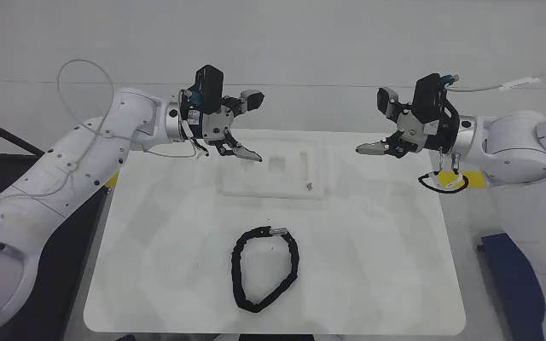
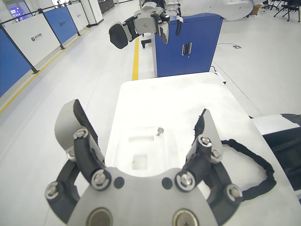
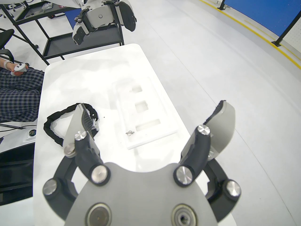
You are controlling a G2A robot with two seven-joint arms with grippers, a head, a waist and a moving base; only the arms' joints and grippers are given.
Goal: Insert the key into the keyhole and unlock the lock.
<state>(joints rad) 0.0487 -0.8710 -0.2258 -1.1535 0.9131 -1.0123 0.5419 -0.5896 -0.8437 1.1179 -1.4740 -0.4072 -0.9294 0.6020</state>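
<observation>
well apart, small silver key, black looped chain lock

The flat white desk carries two low obstacles, well apart: a white foam tray with rectangular recesses at the far middle, and a black fabric-sleeved chain lock loop nearer the front. The left claw and right claw, both spread wide, hang in the air to either side of the tray, leaving an open gap between them over the small metal key. Bare desk flanks the loop.
</observation>
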